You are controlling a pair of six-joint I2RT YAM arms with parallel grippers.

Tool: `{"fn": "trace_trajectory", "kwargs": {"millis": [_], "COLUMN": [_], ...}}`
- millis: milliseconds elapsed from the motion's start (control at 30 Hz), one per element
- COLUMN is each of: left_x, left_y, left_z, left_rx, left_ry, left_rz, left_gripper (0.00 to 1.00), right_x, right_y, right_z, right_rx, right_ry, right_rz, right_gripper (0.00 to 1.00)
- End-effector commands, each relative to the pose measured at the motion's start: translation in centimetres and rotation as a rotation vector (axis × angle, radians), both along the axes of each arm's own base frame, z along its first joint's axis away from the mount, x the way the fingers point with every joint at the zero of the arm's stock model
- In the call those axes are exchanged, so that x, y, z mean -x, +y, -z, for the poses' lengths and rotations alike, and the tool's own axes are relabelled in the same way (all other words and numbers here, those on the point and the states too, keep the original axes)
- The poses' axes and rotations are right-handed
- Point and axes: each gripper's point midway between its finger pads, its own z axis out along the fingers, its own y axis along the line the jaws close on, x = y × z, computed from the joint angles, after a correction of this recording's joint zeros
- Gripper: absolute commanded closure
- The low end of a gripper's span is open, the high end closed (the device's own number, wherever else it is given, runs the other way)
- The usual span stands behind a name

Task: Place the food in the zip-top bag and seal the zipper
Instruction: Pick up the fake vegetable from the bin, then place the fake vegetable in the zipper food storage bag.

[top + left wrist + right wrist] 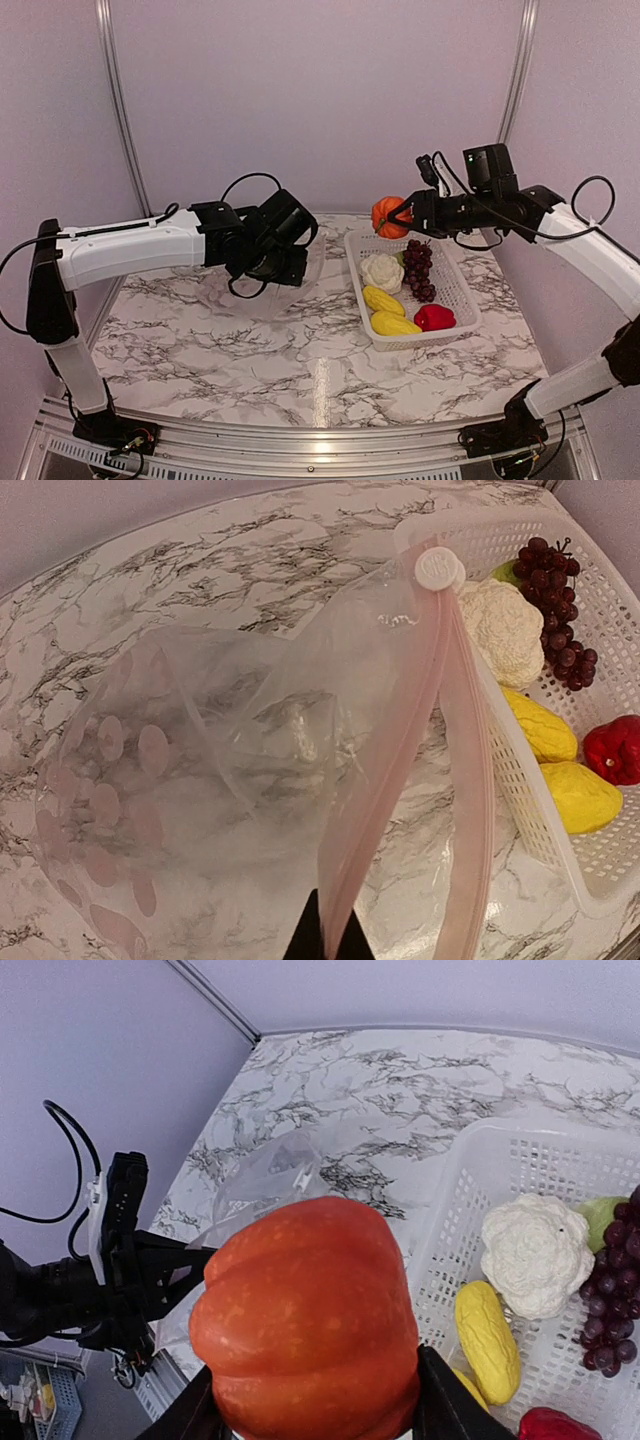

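The clear zip-top bag (pixel 200 770) hangs open over the marble top, and my left gripper (pixel 325 942) is shut on one side of its pinkish-white zipper (pixel 400 740). From above, the left gripper (pixel 262 268) holds the bag (pixel 250 298) left of the basket. My right gripper (pixel 405 214) grips the orange piece (pixel 388 216), held in the air above the basket's far left corner. That orange piece (pixel 310 1320) covers the lower middle of the right wrist view. In the basket lie the cauliflower (pixel 381 271), grape bunch (pixel 419 270), two yellow pieces (pixel 383 299) (pixel 393 324) and red pepper (pixel 434 317).
The white latticed basket (pixel 458 280) stands right of centre, its left wall close to the bag's mouth. A round white slider (pixel 437 568) sits at the zipper's far end. A green piece (pixel 600 1220) shows behind the cauliflower. Pale walls enclose the table.
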Motion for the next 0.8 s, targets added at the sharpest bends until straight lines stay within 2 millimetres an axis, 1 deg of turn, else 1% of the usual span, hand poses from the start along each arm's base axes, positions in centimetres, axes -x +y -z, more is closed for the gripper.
{"fn": "trace_trajectory", "kwargs": {"millis": [0,33,100,167,233,367,500,600,700,767], "left_x": [-1.5,-1.6,-1.9,-1.8,-1.7,-1.9,-2.1,-2.4,-2.5,-2.6], "left_y": [-2.1,-2.4,-3.1,-4.8,-6.0,-7.1,-7.3,-6.8,-6.6,-6.4], "left_z": [-1.6,-1.8,-2.2,-2.9,-3.8,-5.1,-6.1,-7.1,-8.7,-9.2], "left_rx": [0.123,0.147,0.205,0.3,0.384,0.494,0.55,0.588,0.672,0.707], "left_ry": [-0.04,-0.044,-0.04,-0.017,-0.007,-0.004,-0.003,-0.021,-0.059,-0.081], "left_rz": [-0.034,-0.041,-0.054,-0.007,0.008,-0.004,-0.026,-0.055,-0.055,-0.065], "left_gripper": [1.0,1.0,1.0,1.0,1.0,1.0,1.0,1.0,1.0,1.0], "right_x": [0.7,1.0,1.2,1.4,1.4,1.2,1.2,1.2,1.0,0.8], "right_y": [3.9,4.9,6.2,7.1,7.8,8.5,8.7,8.7,8.6,8.5], "right_z": [-1.8,-1.9,-2.2,-2.7,-2.9,-2.4,-1.4,-0.4,1.1,2.3], "right_rx": [-0.188,-0.213,-0.254,-0.299,-0.341,-0.373,-0.375,-0.364,-0.332,-0.303], "right_ry": [0.005,0.011,0.018,0.025,0.036,0.071,0.109,0.139,0.185,0.22], "right_rz": [-0.107,-0.14,-0.18,-0.21,-0.232,-0.243,-0.242,-0.228,-0.201,-0.171], "right_gripper": [0.73,0.73,0.73,0.73,0.73,0.73,0.74,0.74,0.75,0.76]}}
